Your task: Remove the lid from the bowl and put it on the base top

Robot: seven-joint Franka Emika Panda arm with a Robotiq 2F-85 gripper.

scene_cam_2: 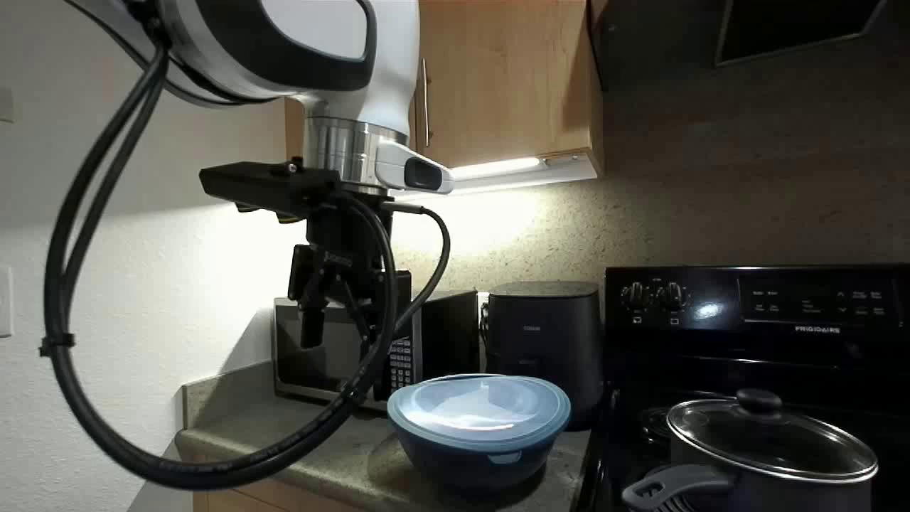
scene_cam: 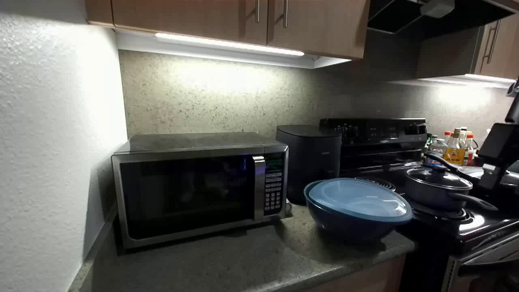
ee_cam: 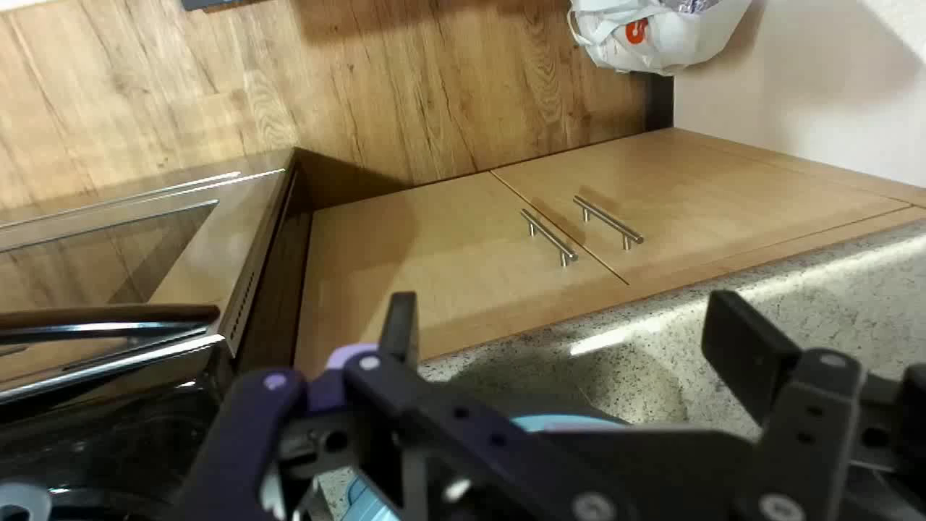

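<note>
The lid (scene_cam: 361,198) is round, translucent and bluish, and lies on the blue bowl (scene_cam: 352,227). The lid (scene_cam_2: 483,409) and bowl (scene_cam_2: 476,466) show in both exterior views. The lid sits slightly askew, with some bowl rim showing at the back. The bowl stands on the speckled grey-brown countertop (scene_cam: 235,263) near the stove. My gripper (scene_cam_2: 341,341) is open and empty, pointing down, above the lid's height and apart from it. In the wrist view the open fingers (ee_cam: 568,325) show, with light blue edges of the lid or bowl partly hidden behind them.
A microwave (scene_cam: 194,190) stands left of the bowl. A black appliance (scene_cam_2: 544,348) stands behind it. The stove (scene_cam_2: 711,341), right of the bowl, holds a lidded pot (scene_cam_2: 775,455). Cabinets (scene_cam: 194,20) hang above. A hanging arm cable (scene_cam_2: 192,473) loops in front of the counter.
</note>
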